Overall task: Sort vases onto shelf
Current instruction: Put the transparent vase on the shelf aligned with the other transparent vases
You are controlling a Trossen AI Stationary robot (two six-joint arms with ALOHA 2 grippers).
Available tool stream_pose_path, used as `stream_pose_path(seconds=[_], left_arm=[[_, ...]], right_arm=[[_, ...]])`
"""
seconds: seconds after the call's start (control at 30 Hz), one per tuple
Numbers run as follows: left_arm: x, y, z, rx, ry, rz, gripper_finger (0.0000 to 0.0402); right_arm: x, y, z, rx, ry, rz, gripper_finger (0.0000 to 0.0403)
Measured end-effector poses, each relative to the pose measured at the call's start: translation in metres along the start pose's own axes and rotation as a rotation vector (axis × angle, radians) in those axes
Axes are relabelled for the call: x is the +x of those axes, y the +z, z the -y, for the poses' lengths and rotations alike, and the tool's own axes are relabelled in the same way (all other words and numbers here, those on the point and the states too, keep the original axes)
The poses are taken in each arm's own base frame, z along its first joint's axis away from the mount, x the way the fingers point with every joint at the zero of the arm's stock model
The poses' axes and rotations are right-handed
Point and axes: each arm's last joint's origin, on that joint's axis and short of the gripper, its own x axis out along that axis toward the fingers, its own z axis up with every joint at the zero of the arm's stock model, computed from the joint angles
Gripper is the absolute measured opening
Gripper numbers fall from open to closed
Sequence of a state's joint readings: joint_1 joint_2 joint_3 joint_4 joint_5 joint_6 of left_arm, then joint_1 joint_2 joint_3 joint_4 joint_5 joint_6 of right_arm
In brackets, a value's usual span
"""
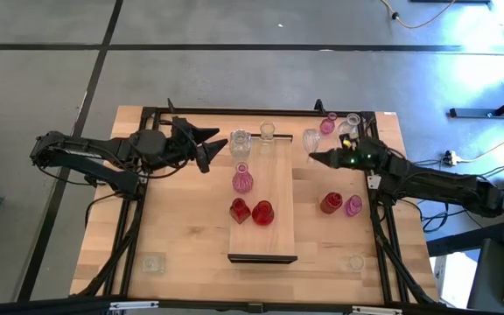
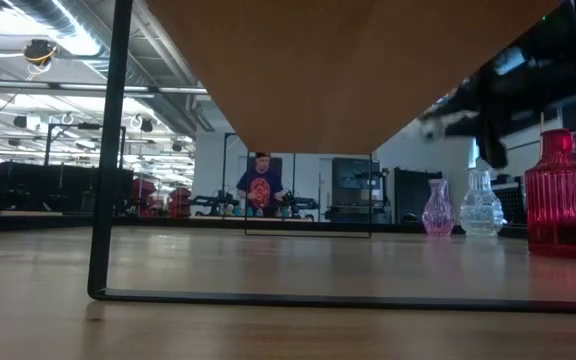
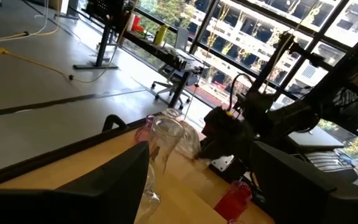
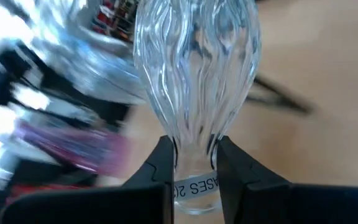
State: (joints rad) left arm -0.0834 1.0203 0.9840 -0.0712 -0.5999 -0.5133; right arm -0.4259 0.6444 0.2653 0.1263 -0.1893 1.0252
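The shelf (image 1: pixel 265 219) is a light-wood board raised on a black frame. On it stand two clear vases (image 1: pixel 240 140), a pink vase (image 1: pixel 242 180) and two red vases (image 1: pixel 262 213). My right gripper (image 1: pixel 313 157) is just off the shelf's right edge near the far end, shut on a clear ribbed vase (image 4: pixel 194 68). My left gripper (image 1: pixel 217 149) hovers open and level above the shelf's far left corner, with a clear vase (image 3: pixel 166 140) standing beyond its fingers. More vases stand right of the shelf: pink (image 1: pixel 327 125), clear (image 1: pixel 353 121), red (image 1: pixel 331 203) and pink (image 1: pixel 353 206). My right gripper pinches the clear ribbed vase's narrow end (image 4: pixel 194 163) between its two fingers. The fingers come from the table's right side, nearly level. The vase's wide body stretches away beyond the fingertips. Whether any part of the vase rests on the table, I cannot tell.
Two squat clear vases sit at the near corners, one left (image 1: pixel 153 262) and one right (image 1: pixel 355 262). The shelf's black frame (image 2: pixel 103 200) stands on the tabletop. Seen level across the table, a pink (image 2: pixel 438 207), a clear (image 2: pixel 480 205) and a red vase (image 2: pixel 558 195) stand at right. A person (image 2: pixel 260 185) is far back in the room.
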Motion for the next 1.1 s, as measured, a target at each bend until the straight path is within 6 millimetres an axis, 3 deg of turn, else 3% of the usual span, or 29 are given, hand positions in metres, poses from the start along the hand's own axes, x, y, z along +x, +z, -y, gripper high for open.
stream_pose_path(seconds=[0.13, 0.23, 0.33, 0.6, 0.73, 0.9, 1.1], left_arm=[[0.0, 0.0, 0.0, 0.0, 0.0, 0.0, 0.0274], [0.0, 0.0, 0.0, 0.0, 0.0, 0.0, 0.0274], [0.0, 0.0, 0.0, 0.0, 0.0, 0.0, 0.0274], [0.0, 0.0, 0.0, 0.0, 0.0, 0.0, 0.0274], [0.0, 0.0, 0.0, 0.002, 0.001, -0.002, 0.0274], [0.0, 0.0, 0.0, 0.002, 0.001, -0.003, 0.0274], [0.0, 0.0, 0.0, 0.002, 0.002, -0.003, 0.0274]], right_arm=[[-0.003, 0.011, -0.019, 0.321, 0.047, 0.007, 0.0053], [-0.003, 0.011, -0.018, 0.56, 0.029, 0.052, 0.0053], [-0.005, 0.01, -0.014, 0.688, -0.01, 0.069, 0.0053], [-0.008, -0.008, -0.006, 0.873, -0.164, -0.029, 0.0053], [-0.008, -0.013, -0.008, 0.91, -0.165, -0.183, 0.0053], [-0.013, -0.025, 0.0, 0.967, -0.288, -0.415, 0.0053], [-0.019, -0.034, 0.009, 1.034, -0.439, -0.531, 0.0053]])
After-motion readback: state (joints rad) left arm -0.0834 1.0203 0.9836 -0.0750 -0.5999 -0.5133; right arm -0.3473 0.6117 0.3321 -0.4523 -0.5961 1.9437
